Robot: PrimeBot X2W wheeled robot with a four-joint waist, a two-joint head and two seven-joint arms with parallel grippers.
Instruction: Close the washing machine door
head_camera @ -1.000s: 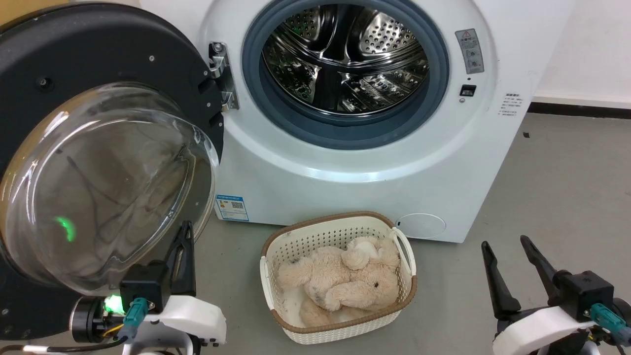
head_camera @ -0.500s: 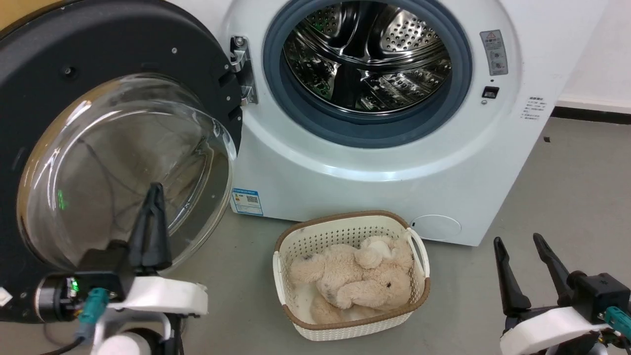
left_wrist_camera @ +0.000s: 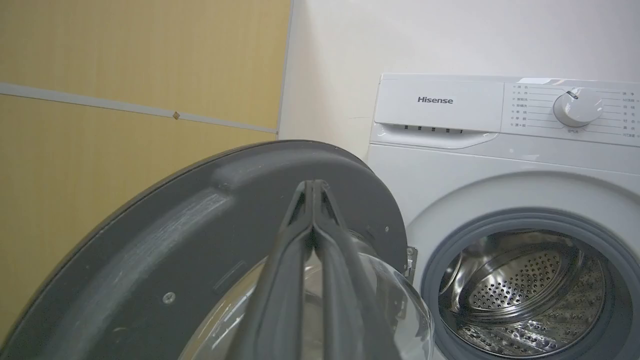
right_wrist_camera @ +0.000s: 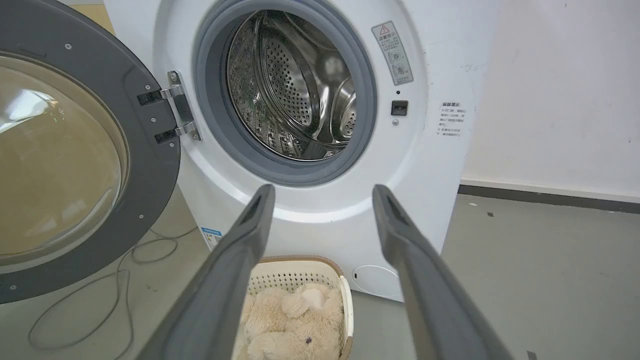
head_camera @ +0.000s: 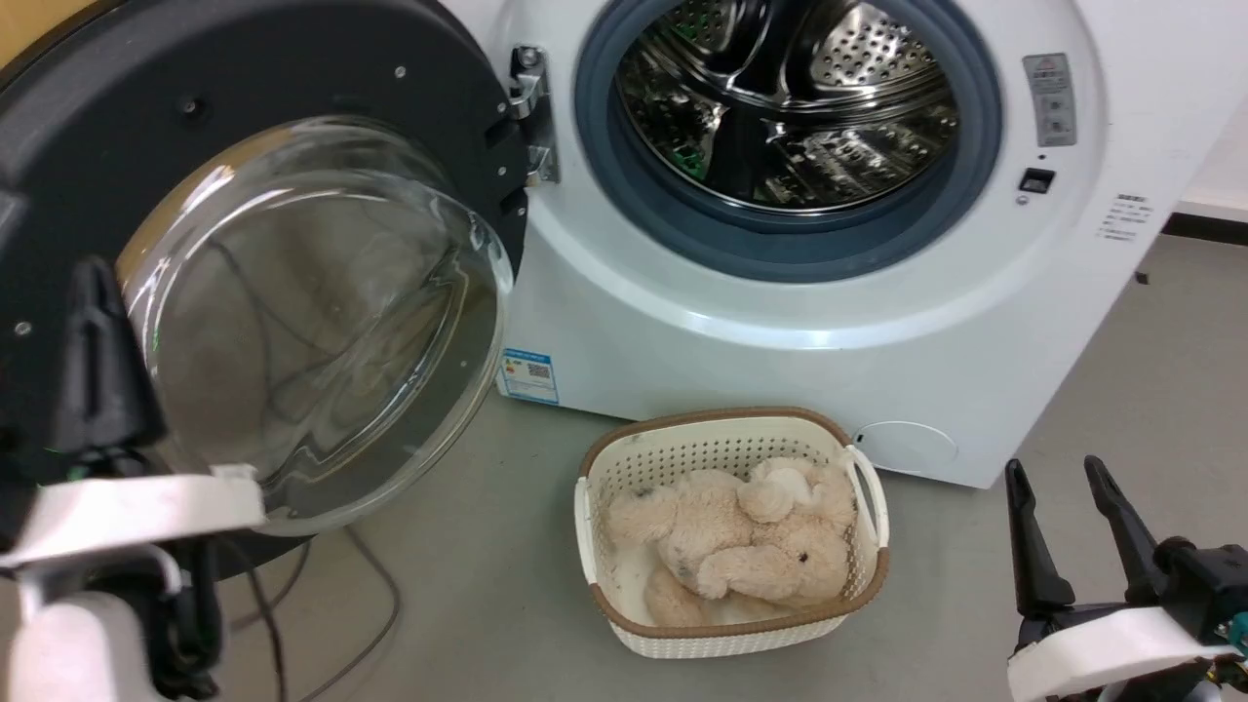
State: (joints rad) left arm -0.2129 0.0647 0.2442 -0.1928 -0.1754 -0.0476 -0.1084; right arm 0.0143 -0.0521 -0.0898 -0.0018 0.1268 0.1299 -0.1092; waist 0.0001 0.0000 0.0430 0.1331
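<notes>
The washing machine [head_camera: 780, 331] stands with its steel drum [head_camera: 809, 107] exposed. Its door [head_camera: 292, 78] hangs wide open on the left, held by the metal hinge [head_camera: 531, 107], the glass bowl bulging towards me. My left gripper [head_camera: 93, 268] is shut and empty, its fingers pointing up in front of the door's black rim at the far left edge. In the left wrist view the left gripper [left_wrist_camera: 312, 185] overlaps the door [left_wrist_camera: 200, 225]; whether they touch I cannot tell. My right gripper [head_camera: 1055, 468] stands open and empty over the floor at the lower right, away from the machine [right_wrist_camera: 310, 210].
A cream basket [head_camera: 731, 429] holding a beige plush toy [head_camera: 741, 546] sits on the grey floor right in front of the machine. A thin cable [head_camera: 370, 604] lies on the floor under the door. Open floor stretches to the right of the machine.
The camera has swung left, so the whole picture has slid right. My left gripper has risen and crossed from below the glass bowl to the door's left rim. The right gripper has stayed open.
</notes>
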